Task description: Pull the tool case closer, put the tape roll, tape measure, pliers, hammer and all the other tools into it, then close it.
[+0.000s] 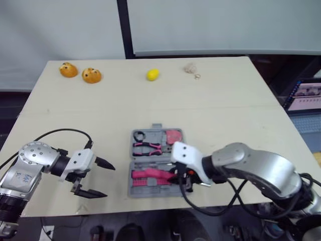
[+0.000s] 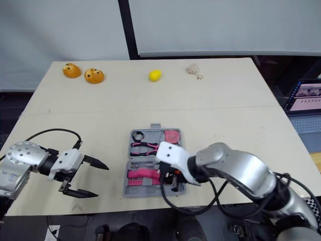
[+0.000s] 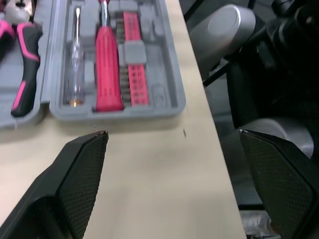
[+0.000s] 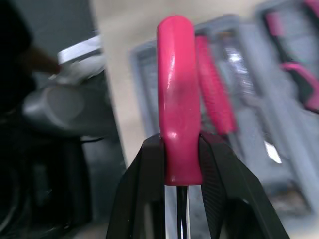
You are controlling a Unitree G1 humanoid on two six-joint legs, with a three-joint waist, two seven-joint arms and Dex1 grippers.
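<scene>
While the right gripper clamps a hammer, the left gripper gapes. The case lies at its three o'clock.

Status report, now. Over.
Left end effector open, left of open grey plastic tool case. Right end effector shut on pink-handled hammer over the case. No obstruction seen.

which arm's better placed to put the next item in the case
Right. The right tool is shut on a pink-handled hammer over the open case, while the left tool hangs open and empty beside it.
</scene>
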